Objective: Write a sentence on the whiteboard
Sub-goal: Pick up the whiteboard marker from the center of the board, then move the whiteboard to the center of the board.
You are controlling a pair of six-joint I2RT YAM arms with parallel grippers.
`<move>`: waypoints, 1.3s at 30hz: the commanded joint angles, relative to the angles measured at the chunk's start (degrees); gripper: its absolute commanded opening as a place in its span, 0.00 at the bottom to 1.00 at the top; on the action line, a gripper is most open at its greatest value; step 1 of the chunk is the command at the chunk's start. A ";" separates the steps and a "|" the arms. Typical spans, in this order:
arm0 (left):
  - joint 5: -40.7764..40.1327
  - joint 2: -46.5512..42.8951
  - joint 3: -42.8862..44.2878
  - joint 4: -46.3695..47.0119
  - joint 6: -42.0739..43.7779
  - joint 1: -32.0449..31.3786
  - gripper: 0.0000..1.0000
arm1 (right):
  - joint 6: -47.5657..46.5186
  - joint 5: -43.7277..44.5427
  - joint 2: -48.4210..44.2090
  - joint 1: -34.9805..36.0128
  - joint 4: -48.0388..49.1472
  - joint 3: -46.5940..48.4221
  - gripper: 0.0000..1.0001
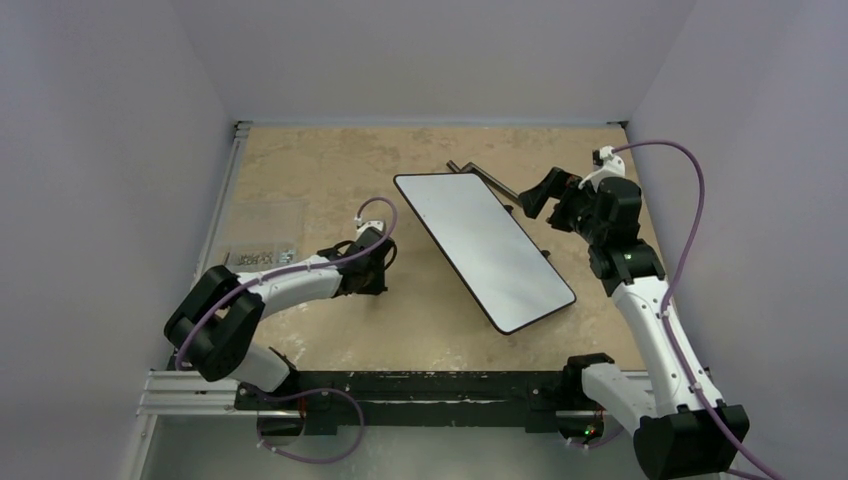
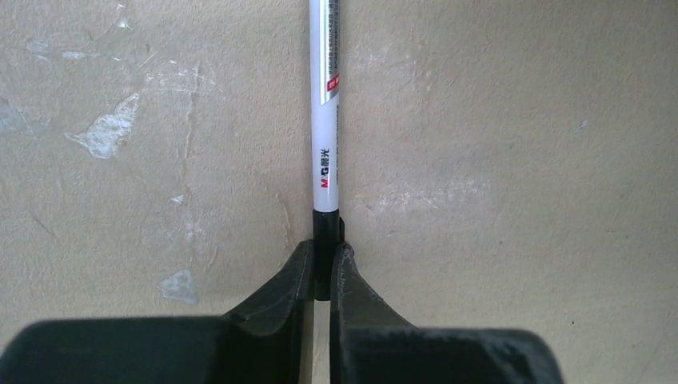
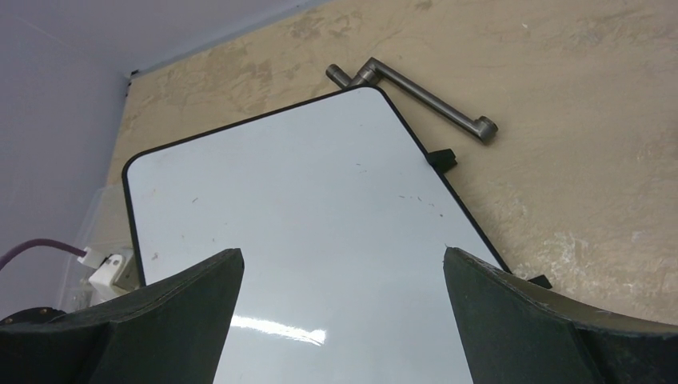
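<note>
Two grippers in view: left gripper (image 2: pixel 321 268) pinches the black end of a white marker (image 2: pixel 325 144) on the table (image 2: pixel 520 160), right gripper (image 3: pixel 342 254) spread wide by the whiteboard (image 3: pixel 304 200) lying right of centre.

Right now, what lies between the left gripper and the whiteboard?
Only bare table, as the top view shows. The left gripper is shut on a marker, and the whiteboard lies apart from it.

The surface (image 1: pixel 330 160) carries one whiteboard (image 1: pixel 485 250), one marker pen (image 2: pixel 324 120), one grey metal crank bar (image 3: pixel 424 98) and one clear box (image 1: pixel 262 235) of small metal bits, too tiny to count. Two hands show: the left hand (image 2: pixel 322 268) and the right hand (image 3: pixel 342 254).
</note>
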 commanded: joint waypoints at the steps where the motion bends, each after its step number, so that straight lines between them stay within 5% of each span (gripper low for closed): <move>1: 0.09 0.19 0.08 -0.43 -0.78 -0.37 0.00 | -1.32 4.30 1.92 0.00 -1.24 -1.01 0.99; 9: 1.02 -10.89 2.30 -10.98 -1.25 -0.35 0.00 | 2.27 25.85 9.57 0.01 -8.52 -1.33 0.99; 15: 0.82 -20.84 4.92 -20.95 0.06 -0.41 0.00 | 4.78 31.94 16.89 -0.01 -8.47 -3.41 0.91; 23: -1.44 -30.54 10.10 -32.63 3.38 -0.29 0.00 | 7.41 36.33 25.94 0.02 -0.23 -6.66 0.55; 33: -1.71 -40.44 12.12 -41.16 3.45 -0.31 0.00 | 7.52 36.43 31.94 0.02 -1.47 -4.71 0.26; 39: -4.71 -40.46 16.16 -44.37 7.37 -0.29 0.00 | 6.49 29.92 31.73 0.65 -2.27 -4.63 0.20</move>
